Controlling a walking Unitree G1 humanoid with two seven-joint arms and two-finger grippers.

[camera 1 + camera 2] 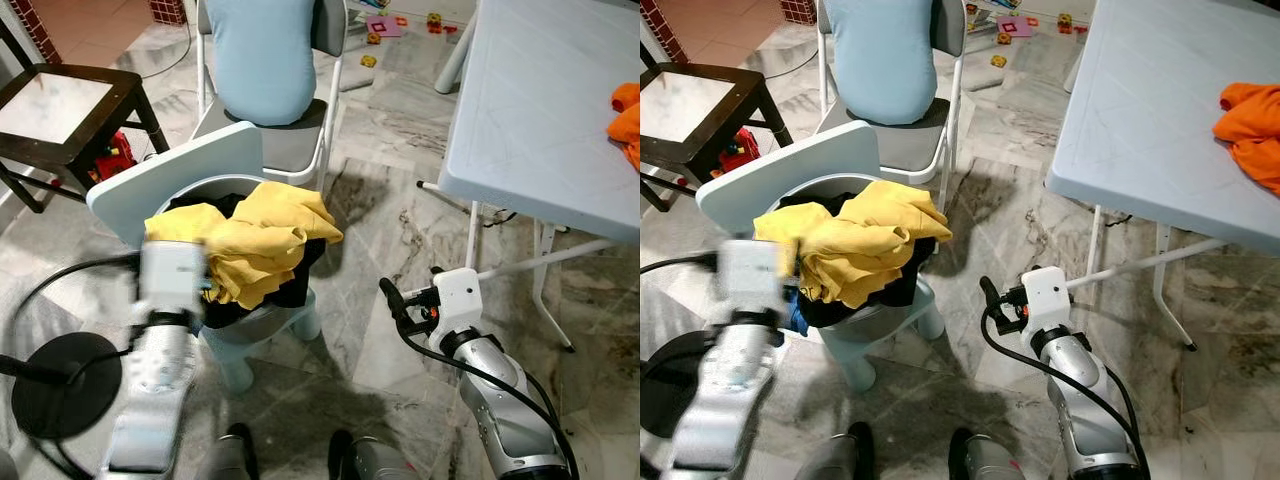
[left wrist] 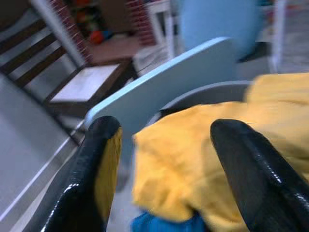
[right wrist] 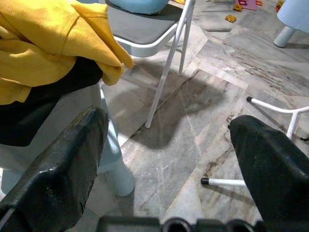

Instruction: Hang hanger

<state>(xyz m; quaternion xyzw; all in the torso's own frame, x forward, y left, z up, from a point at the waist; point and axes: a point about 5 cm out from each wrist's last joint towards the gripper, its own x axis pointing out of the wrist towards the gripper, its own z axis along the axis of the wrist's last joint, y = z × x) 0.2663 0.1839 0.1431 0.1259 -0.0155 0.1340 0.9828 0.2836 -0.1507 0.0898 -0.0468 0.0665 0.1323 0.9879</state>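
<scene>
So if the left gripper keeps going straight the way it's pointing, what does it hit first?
Most likely the yellow cloth heaped on the small pale blue chair. The left gripper has its jaws open, with that cloth right between and ahead of them. The view is blurred, so the exact gap is unclear.

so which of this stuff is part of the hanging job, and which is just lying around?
Job:
yellow garment piled on the small blue chair
left gripper, open, at the pile
right gripper, open, over the floor

Lying about:
orange cloth on white table
floor toys
folding chair
</scene>
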